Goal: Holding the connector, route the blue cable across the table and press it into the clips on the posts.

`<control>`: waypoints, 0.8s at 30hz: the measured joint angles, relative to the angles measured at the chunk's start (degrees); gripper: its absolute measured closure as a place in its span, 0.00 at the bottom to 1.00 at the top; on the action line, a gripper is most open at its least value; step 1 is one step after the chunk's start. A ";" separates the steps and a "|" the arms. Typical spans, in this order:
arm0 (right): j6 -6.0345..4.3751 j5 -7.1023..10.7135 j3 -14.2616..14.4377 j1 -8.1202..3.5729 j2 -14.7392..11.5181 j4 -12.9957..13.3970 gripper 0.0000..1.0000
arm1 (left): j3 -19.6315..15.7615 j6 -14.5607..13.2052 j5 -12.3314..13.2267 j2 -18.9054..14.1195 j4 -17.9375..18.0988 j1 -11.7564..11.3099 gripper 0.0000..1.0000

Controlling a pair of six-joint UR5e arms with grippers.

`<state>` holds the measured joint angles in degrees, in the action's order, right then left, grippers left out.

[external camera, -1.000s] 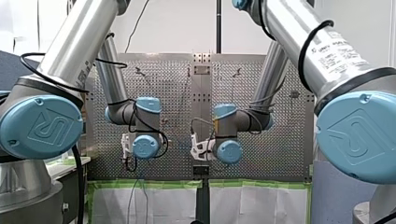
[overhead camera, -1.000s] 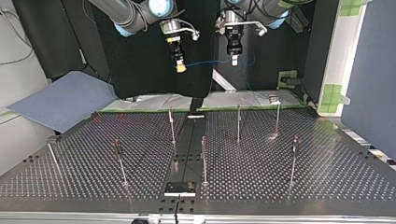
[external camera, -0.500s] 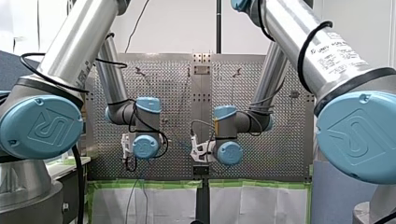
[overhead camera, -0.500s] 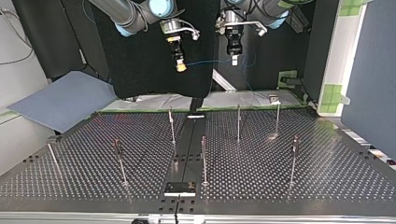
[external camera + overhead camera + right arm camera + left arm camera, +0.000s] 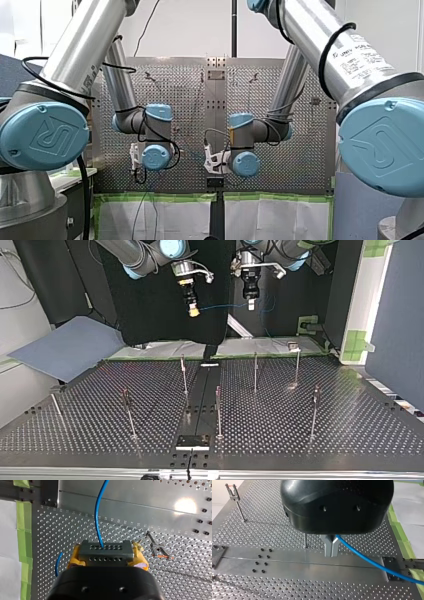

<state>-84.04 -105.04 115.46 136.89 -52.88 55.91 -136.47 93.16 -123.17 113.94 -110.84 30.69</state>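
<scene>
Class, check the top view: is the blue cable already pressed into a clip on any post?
No: the blue cable hangs in the air between the two arms' jaws, and no post carries it.

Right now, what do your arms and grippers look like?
Silver tubes, light-blue joint caps with a logo, black cables looped outside on both left arm and right arm. The left gripper: black rounded housing, metal fingers. The right gripper: black housing, yellow pads.
</scene>
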 joint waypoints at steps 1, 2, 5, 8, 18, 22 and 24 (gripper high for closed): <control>0.00 0.00 0.00 0.00 0.00 0.00 1.00 | 0.00 0.00 0.00 0.00 0.00 0.00 1.00; 0.00 0.00 0.00 0.00 0.00 0.00 1.00 | 0.00 0.00 0.00 0.00 0.00 0.00 1.00; 0.00 0.00 0.00 0.00 0.00 0.00 1.00 | 0.00 0.00 0.00 0.00 0.00 0.00 1.00; 0.03 -0.03 -0.03 0.02 0.03 -0.02 1.00 | -0.14 -0.03 -0.14 -0.17 -0.16 -0.09 1.00; -1.36 -1.24 -4.27 0.89 -3.25 -4.36 1.00 | -3.67 0.28 -1.91 -4.69 -4.70 -0.91 1.00; -1.70 0.89 -5.61 1.05 -5.73 -6.86 1.00 | -2.71 0.06 -2.15 -7.13 -7.11 -1.45 1.00; -1.74 1.99 -6.18 1.10 -6.87 -8.00 1.00 | -1.92 0.04 -2.45 -8.35 -8.36 -1.76 1.00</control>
<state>-85.78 -103.05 109.27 137.98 -59.75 47.91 -138.39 93.20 -125.63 105.59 -119.20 28.93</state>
